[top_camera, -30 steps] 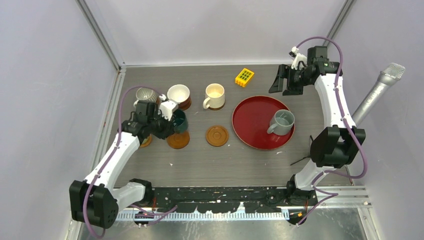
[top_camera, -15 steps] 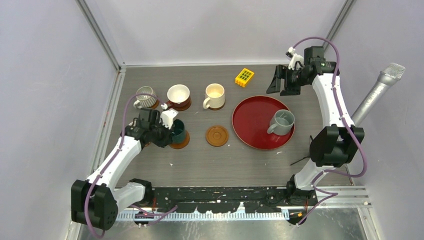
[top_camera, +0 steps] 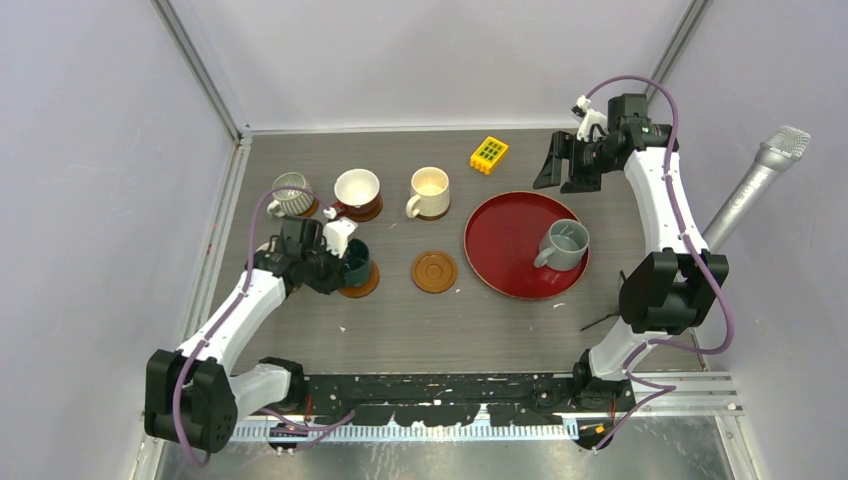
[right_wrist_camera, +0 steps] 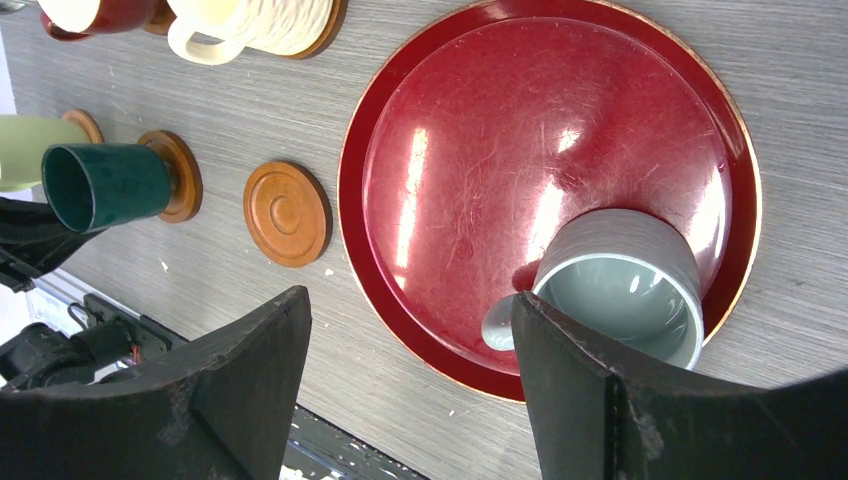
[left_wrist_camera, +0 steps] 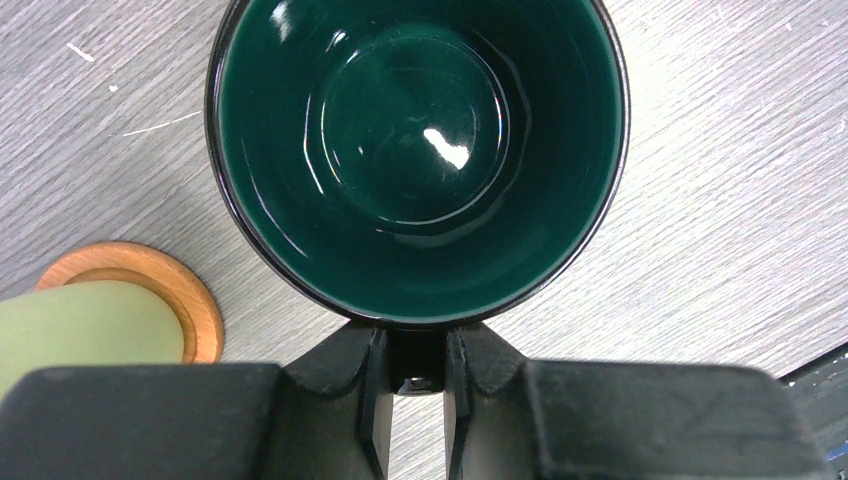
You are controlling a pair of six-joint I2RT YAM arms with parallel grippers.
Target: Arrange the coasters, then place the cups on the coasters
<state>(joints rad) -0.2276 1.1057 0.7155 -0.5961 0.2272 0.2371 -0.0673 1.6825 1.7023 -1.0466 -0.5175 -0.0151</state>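
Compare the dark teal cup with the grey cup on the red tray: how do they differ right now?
The dark teal cup is glossy dark green; the grey cup is pale grey. The dark teal cup stands on a coaster, while the grey cup sits on the red tray with no coaster under it. The left claw is shut on the dark teal cup; nothing touches the grey cup. Both stand upright and empty.

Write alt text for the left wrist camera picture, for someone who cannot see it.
Looking straight down into an empty dark teal cup, gripped at its near side by the black fingers of the left gripper at the bottom edge. At lower left, a pale green cup stands on a round wooden coaster, on a grey wood-grain table.
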